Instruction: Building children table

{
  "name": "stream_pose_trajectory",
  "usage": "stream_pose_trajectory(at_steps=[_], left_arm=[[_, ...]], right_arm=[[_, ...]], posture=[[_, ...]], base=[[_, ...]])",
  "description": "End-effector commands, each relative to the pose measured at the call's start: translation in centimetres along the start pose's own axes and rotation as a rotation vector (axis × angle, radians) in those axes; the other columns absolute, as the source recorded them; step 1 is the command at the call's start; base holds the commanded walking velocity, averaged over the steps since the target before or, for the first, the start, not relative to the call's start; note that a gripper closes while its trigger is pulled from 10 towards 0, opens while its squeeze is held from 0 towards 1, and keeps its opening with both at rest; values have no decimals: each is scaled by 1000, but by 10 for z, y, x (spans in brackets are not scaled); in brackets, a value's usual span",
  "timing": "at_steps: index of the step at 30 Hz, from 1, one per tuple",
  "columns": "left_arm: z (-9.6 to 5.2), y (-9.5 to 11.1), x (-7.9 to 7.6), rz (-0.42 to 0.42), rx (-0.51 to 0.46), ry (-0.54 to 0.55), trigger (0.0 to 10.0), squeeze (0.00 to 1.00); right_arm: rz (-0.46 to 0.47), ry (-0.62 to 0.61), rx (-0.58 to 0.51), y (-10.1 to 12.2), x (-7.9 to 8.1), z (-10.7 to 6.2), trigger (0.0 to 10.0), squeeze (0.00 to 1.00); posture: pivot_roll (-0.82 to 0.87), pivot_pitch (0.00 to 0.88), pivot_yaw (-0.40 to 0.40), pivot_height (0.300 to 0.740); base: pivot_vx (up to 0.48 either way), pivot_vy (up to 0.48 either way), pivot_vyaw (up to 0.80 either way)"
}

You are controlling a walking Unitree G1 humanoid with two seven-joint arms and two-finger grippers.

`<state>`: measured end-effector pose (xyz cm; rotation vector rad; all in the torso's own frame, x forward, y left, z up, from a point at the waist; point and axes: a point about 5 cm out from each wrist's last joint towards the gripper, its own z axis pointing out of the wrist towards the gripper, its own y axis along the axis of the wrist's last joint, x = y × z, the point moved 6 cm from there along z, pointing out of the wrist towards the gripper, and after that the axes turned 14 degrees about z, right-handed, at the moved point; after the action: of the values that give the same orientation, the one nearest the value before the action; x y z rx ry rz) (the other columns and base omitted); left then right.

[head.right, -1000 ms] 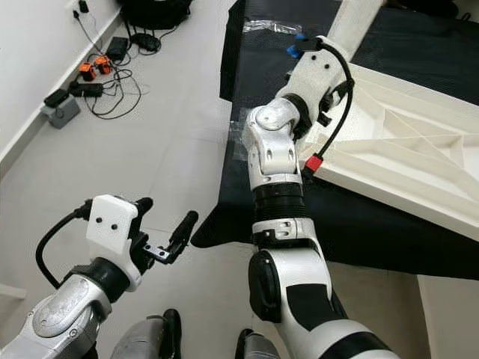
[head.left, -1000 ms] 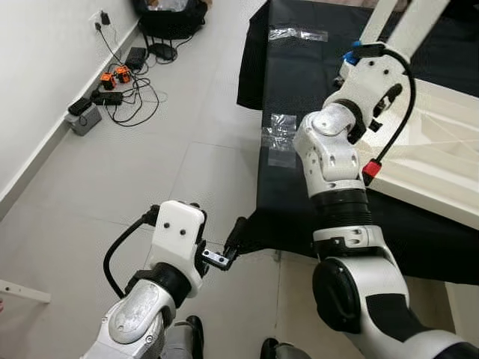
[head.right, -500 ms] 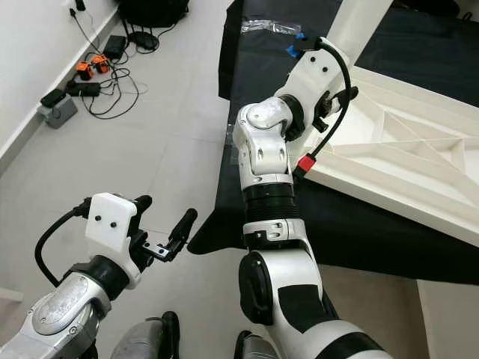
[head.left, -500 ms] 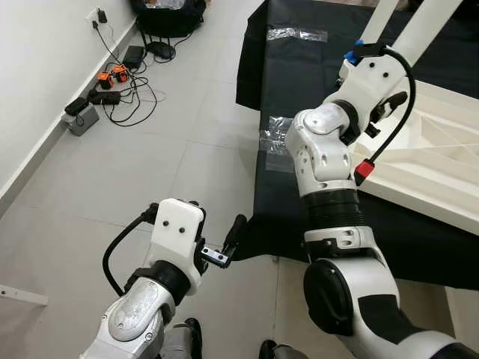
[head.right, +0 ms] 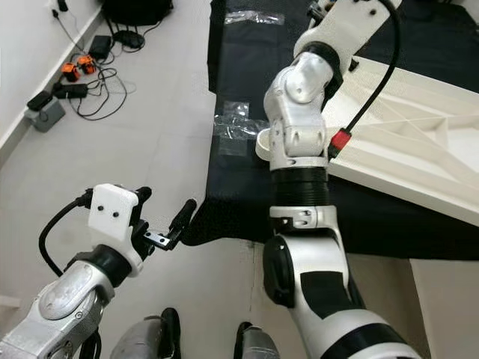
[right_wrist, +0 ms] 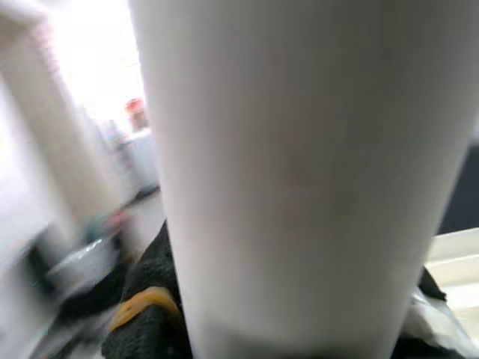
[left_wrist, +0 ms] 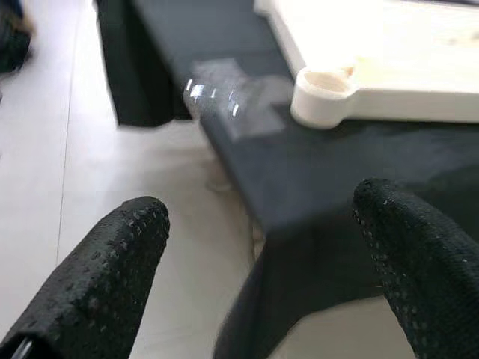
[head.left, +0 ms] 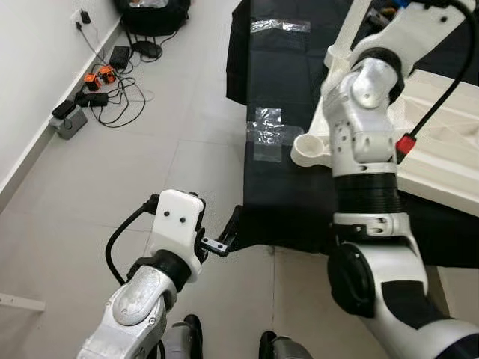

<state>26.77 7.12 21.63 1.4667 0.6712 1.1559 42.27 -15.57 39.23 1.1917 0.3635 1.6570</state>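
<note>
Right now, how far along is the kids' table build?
Partway. The white plastic tabletop lies underside up on the black cloth. The right hand is holding a white cylindrical leg and lifting it, so that one seems in progress. The near round corner socket is empty and needs a leg. The left hand hovers open above the floor.

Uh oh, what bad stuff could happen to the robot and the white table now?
1. The right wrist view is blocked by a white table leg, so the arm may aim it badly.
2. The round leg socket on the upturned tabletop sits near the black cloth's edge; a push might slide it off.
3. The open left gripper hangs close to that cloth and could snag it.
</note>
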Motion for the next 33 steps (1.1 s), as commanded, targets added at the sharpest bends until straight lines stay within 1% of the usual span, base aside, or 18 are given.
stream_pose_trajectory(at_steps=[1,3,4,5,7,8,9,10,12,14,15,17,19,22,24,26,30,33], left_arm=[[0,-6,1,24,22,-12,10000,0],[0,-6,1,24,22,-12,10000,0],[4,-6,5,64,15,-20,10000,0],[12,-5,11,113,5,-28,10000,1000],[12,-5,11,113,5,-28,10000,1000],[19,-4,18,158,1,-23,10000,1000],[27,-7,26,182,17,-12,10000,1000],[35,-9,31,178,26,-11,10000,0],[43,-15,32,163,50,-40,10000,0],[43,-15,32,163,50,-40,10000,0],[47,-16,34,180,48,-53,10000,0],[47,-16,34,180,48,-53,10000,0],[58,-22,38,237,54,-92,10000,0],[61,-24,35,229,48,-123,10000,0],[61,-27,24,224,36,-189,10000,0],[61,-27,24,224,36,-189,10000,0],[63,-29,18,228,31,-218,10000,0],[67,-32,18,245,36,-222,10000,0]], right_arm=[[33,109,112,-21,13,-6,10000,0],[33,109,112,-21,13,-6,10000,0],[68,150,185,-35,13,-10,10000,0],[113,154,255,-51,4,-17,10000,0],[113,154,255,-51,4,-17,10000,0],[133,148,296,-61,-4,-23,10000,0],[158,164,343,-72,-8,-31,10000,0],[181,207,386,-80,-6,-40,10000,0],[217,282,439,-87,4,-54,10000,0],[217,282,439,-87,4,-54,10000,0],[220,335,461,-89,12,-61,10000,0],[220,335,461,-89,12,-61,10000,0],[240,424,513,-93,27,-76,10000,0],[253,412,515,-92,27,-76,10000,0],[265,429,528,-92,33,-78,10000,0],[265,429,528,-92,33,-78,10000,0],[278,445,545,-93,36,-82,10000,0],[291,483,572,-94,43,-91,10000,0]], posture=[[84,177,-48,740],[84,177,-48,740],[80,168,-49,740],[70,158,-47,740],[70,158,-47,740],[70,158,-47,740],[70,153,-45,740],[70,147,-45,740],[69,146,-45,740],[69,146,-45,740],[64,143,-43,740],[64,143,-43,740],[61,135,-40,740],[58,133,-40,740],[59,132,-42,740],[59,132,-42,740],[61,130,-43,740],[63,130,-42,740]], base=[[0,0,0],[0,0,0],[0,0,0],[0,0,0],[0,0,0],[0,0,0],[0,0,0],[0,0,0],[0,0,0],[0,0,0],[0,0,0],[0,0,0],[0,0,0],[0,0,0],[0,0,0],[0,0,0],[0,0,0],[0,0,0]])
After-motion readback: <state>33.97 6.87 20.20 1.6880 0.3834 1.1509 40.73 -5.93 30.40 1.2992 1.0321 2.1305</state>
